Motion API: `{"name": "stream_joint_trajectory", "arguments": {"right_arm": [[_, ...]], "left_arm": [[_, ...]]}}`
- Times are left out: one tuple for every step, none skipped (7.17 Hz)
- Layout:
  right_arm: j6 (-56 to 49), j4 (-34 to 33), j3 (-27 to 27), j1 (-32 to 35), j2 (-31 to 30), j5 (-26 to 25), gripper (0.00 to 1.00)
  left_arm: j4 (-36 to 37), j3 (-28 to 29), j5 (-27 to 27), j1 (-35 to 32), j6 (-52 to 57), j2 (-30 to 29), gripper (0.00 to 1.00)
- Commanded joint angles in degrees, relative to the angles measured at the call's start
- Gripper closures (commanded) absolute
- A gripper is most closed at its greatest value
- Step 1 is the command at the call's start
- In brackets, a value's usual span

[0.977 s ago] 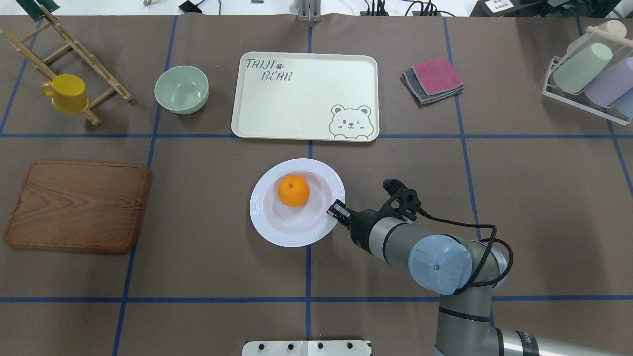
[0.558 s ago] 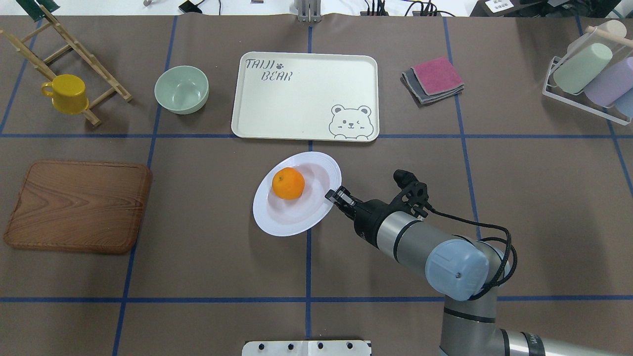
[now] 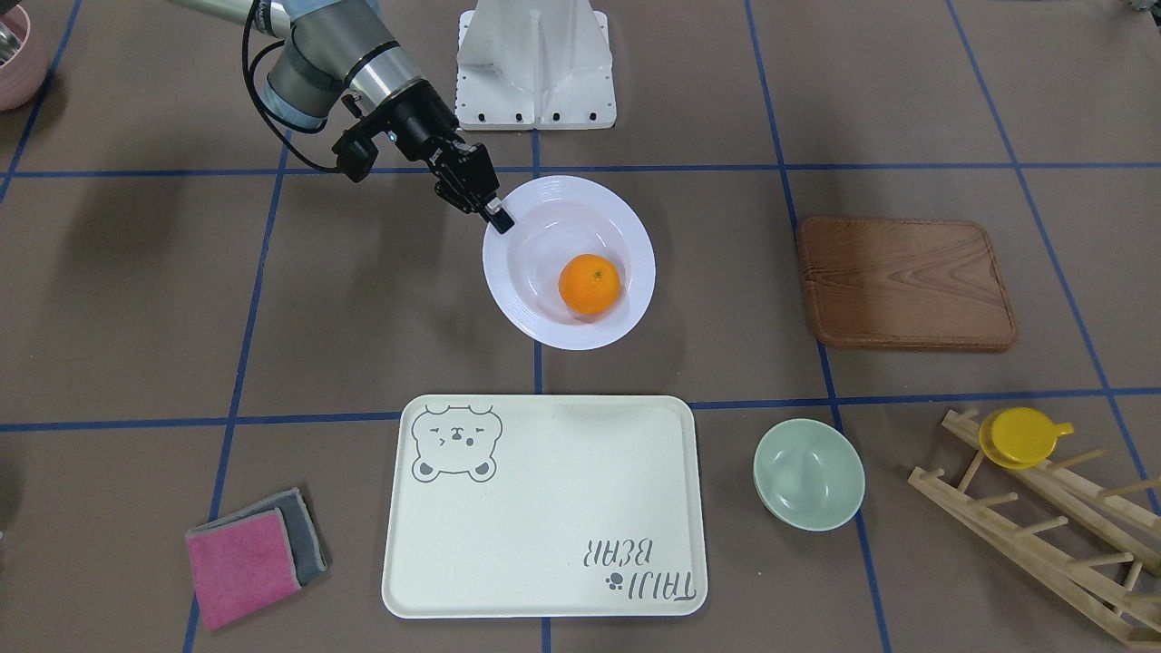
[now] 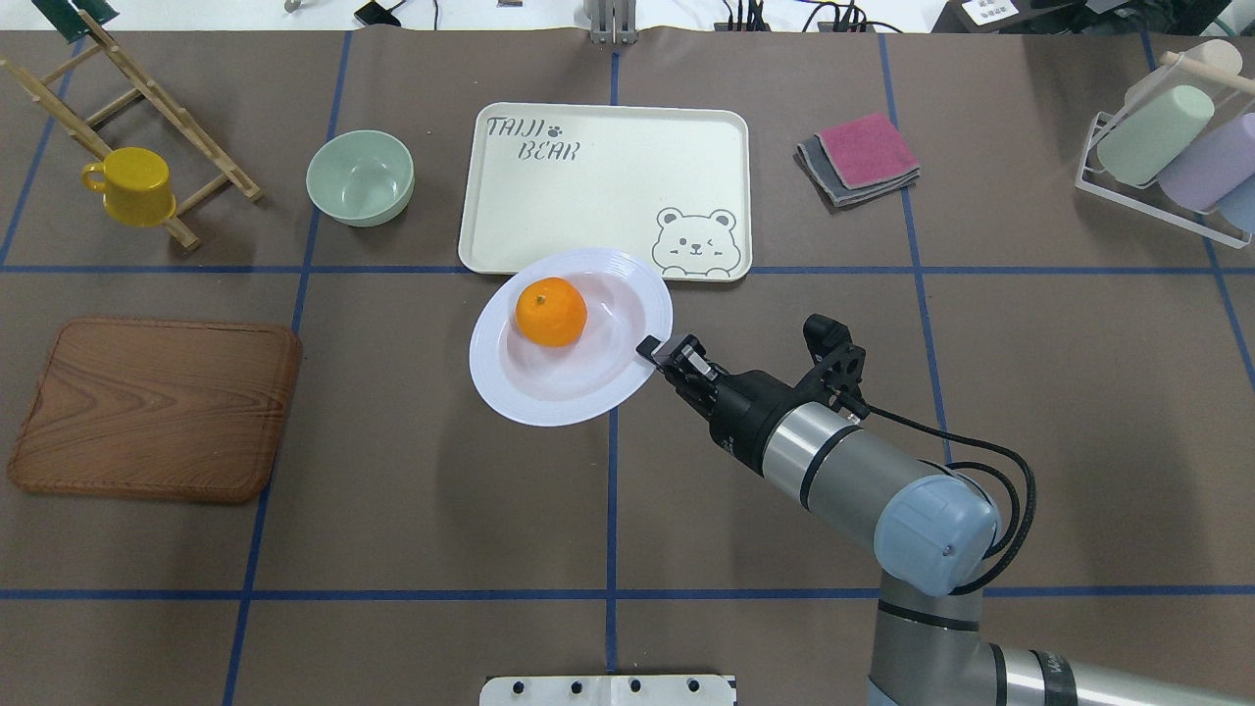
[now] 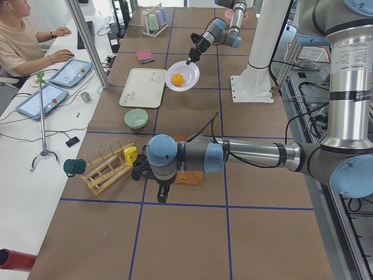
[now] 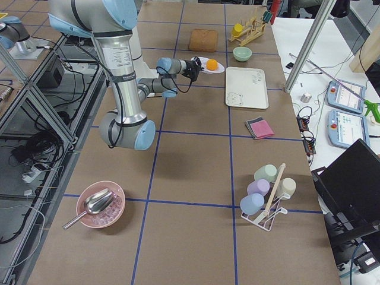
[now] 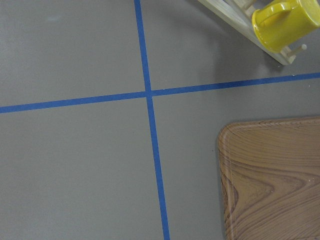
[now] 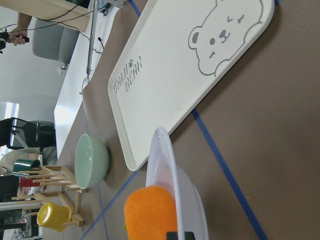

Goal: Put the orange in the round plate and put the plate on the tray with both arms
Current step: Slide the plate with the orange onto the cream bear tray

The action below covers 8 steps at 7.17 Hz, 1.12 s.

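Front-facing: the right gripper (image 3: pixel 496 216) clamps the rim of the round plate (image 3: pixel 553 332), with the orange (image 3: pixel 590 285) lying inside. Overhead: the plate's far rim overlaps the near edge of the tray (image 4: pixel 608 186). Exterior left: I cannot tell how wide the left gripper (image 5: pixel 163 195) stands.

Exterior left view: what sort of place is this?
Probably a robotics lab bench: a table taped in a blue grid, a person seated at tablets, kitchen props like the tray.

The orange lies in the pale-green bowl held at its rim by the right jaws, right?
No: the orange lies in the round plate, held at its rim by the jaws of the right gripper; the front-facing view shows the pale-green bowl empty.
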Motion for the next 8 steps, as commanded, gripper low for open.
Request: {"name": "stream_joint_trajectory", "arguments": {"right_arm": [[6.32,0.51,-8.38,4.25,5.48,-1.86,1.00],[7.83,0.42,-14.97,6.28,9.69,-2.04,1.00],[13.77,-0.37,-22.17,8.73,14.51,-3.18,1.00],[17.83,-3.42,-28.42,10.59,18.91,-4.58,1.00],[19.87,-4.67,-33.09,12.17,22.35,-4.86,1.00],[21.72,-5.73,-37.05,12.88,24.21,-5.90,1.00],[21.56,-5.91,-37.62,12.98,24.32,-5.91,1.00],[19.47,-6.00,-37.10,12.89,24.32,-5.39,0.59]], "left_arm": [[0.00,-0.15,0.00,0.00,-0.09,-0.07,0.00],[0.00,-0.23,0.00,0.00,-0.09,-0.07,0.00],[0.00,-0.23,0.00,0.00,-0.09,-0.07,0.00],[0.00,-0.32,0.00,0.09,-0.09,-0.07,0.00],[0.00,-0.32,0.00,0.09,-0.09,-0.07,0.00],[0.00,-0.32,0.00,0.09,-0.09,-0.07,0.00],[0.00,-0.32,-0.09,0.18,-0.09,-0.16,0.00],[0.00,-0.32,0.00,0.18,-0.09,-0.16,0.00]]}}
